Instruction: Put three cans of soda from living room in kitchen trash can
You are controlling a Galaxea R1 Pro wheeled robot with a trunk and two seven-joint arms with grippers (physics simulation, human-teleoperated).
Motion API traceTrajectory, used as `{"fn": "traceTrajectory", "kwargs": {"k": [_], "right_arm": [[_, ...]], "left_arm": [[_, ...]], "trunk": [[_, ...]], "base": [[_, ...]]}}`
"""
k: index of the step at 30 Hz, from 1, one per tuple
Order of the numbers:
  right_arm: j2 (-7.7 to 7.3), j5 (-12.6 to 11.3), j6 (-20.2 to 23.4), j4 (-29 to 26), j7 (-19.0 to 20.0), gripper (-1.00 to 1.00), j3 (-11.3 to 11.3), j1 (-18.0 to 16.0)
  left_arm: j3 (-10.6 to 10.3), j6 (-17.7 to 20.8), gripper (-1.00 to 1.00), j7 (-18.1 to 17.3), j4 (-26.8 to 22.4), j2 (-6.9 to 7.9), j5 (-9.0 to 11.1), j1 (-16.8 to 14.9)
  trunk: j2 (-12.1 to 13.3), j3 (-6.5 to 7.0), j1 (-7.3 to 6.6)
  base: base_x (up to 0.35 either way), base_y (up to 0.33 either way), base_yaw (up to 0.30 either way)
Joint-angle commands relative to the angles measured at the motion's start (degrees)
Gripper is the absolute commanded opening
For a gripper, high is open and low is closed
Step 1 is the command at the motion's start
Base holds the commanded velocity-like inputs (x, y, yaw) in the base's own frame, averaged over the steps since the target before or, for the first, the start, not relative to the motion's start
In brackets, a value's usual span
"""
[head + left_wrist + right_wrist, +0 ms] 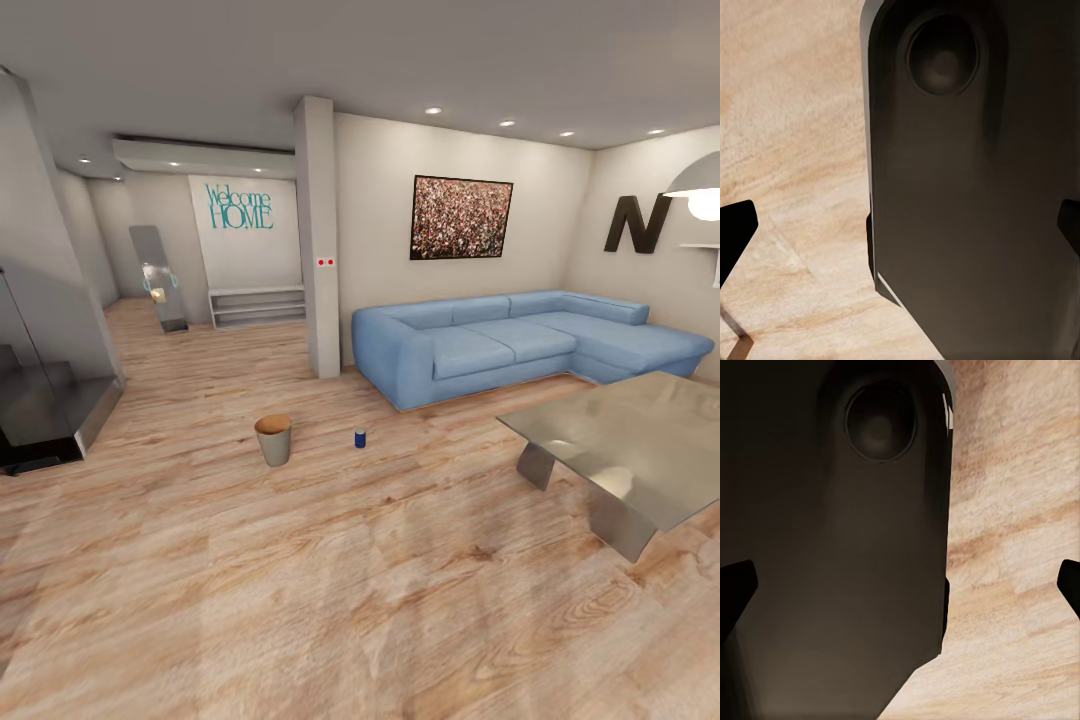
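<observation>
In the head view a dark blue soda can (360, 438) stands upright on the pale plank floor of the living room. About a bin's width to its left is the grey tapered trash can (273, 440), its tan-brown inside showing. The two orange cans are out of view. My left gripper (900, 232) is open, and its dark fingertips (736, 229) sit far apart at the picture's edges with nothing held. The right gripper (900, 589) is open in the same way, with fingertips (735, 585) wide apart. Both hang over the floor beside a dark part of my own body.
A light blue corner sofa (520, 345) lines the far wall. A grey low table (630, 440) fills the right foreground. A pillar (317, 240) stands left of the sofa, and dark glass stairs (45, 400) are at the far left. A black N (633, 224) hangs on the right wall.
</observation>
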Motion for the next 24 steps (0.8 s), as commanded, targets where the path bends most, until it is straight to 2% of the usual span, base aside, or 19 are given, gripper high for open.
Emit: {"fn": "traceTrajectory", "kwargs": {"k": [1, 24], "right_arm": [[0.00, 0.0, 0.0, 0.0, 0.0, 1.00, 0.0, 0.0], [0.00, 0.0, 0.0, 0.0, 0.0, 1.00, 0.0, 0.0]], "left_arm": [[0.0, 0.0, 1.00, 0.0, 0.0, 0.00, 0.0, 0.0], [0.0, 0.0, 1.00, 0.0, 0.0, 0.00, 0.0, 0.0]], "trunk": [[0.0, 0.00, 0.00], [0.0, 0.00, 0.00]], "base": [[0.000, 0.000, 0.000], [0.000, 0.000, 0.000]]}}
